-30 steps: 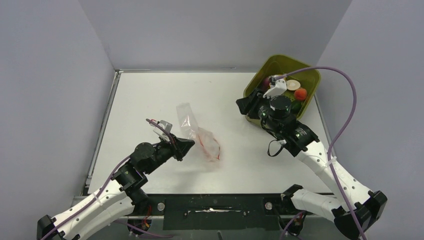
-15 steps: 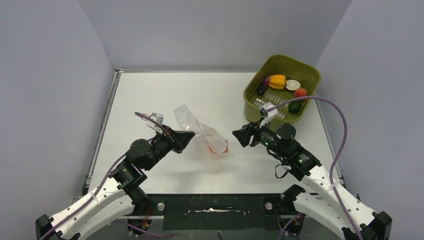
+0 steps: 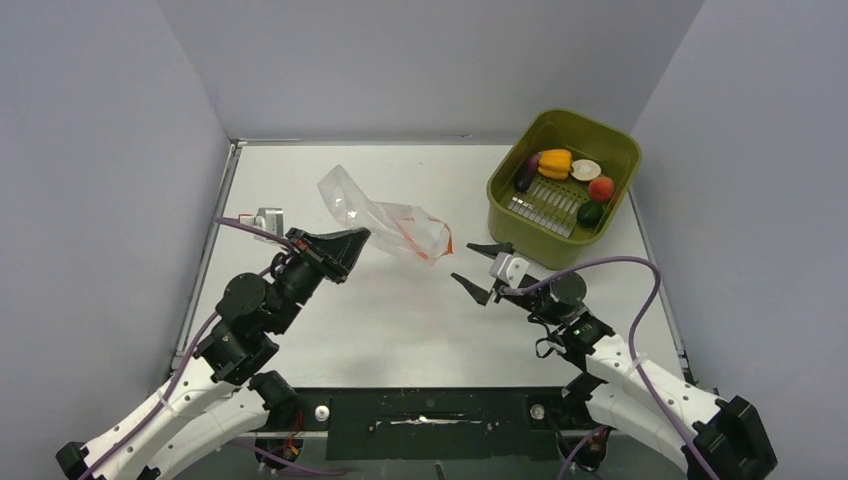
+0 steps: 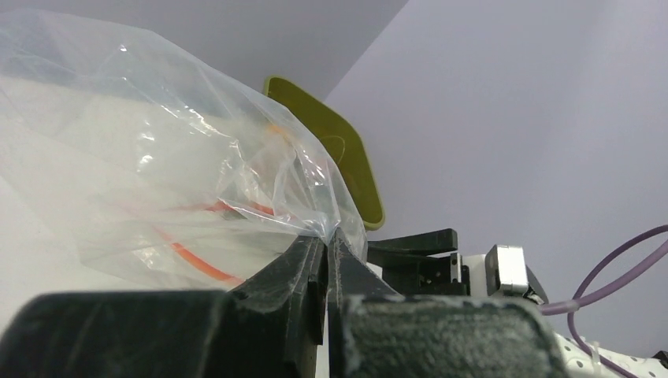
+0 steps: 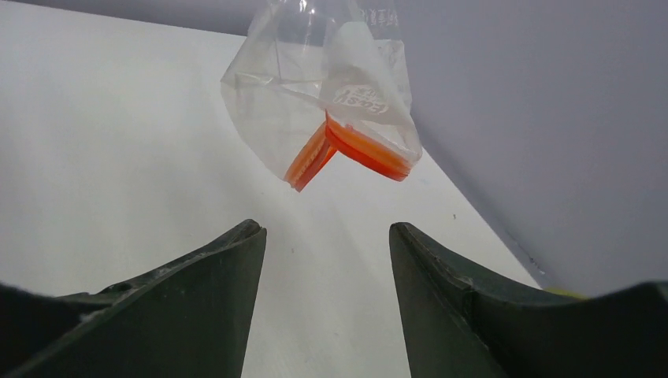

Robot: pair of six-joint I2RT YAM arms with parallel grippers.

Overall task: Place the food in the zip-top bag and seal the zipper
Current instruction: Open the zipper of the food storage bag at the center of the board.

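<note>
White tabletop (image 3: 400, 320) boxed in by plain grey walls, seen from above. The left gripper (image 3: 358, 238), left of centre, is pinched tight on one edge of the zip-top bag (image 3: 375, 215). The clear pouch slants from upper left down to lower right near the middle of the frame, its zipper (image 3: 432, 245) at the lower right end. Just below and right of that end sits the right gripper (image 3: 481, 268), jaws spread wide and holding nothing, close to the bag but not touching it. The olive-green basket (image 3: 622, 142) stands in the upper right corner with all the food inside: yellow-orange bell pepper (image 3: 555, 162), pale round slice (image 3: 586, 170), red-orange round fruit (image 3: 601, 187), dark purple piece (image 3: 526, 176) and dark green piece (image 3: 590, 212).

Left wrist view – the two black fingers (image 4: 295, 264) meet on a fold of crinkled plastic, the bag ballooning across the upper left, the basket's rim behind it.

Right wrist view – both dark fingers (image 5: 197, 299) stand well apart at the bottom, the bag hanging beyond them in the upper middle, its orange strip folded into a V at the lowest point, apparently above the table
</note>
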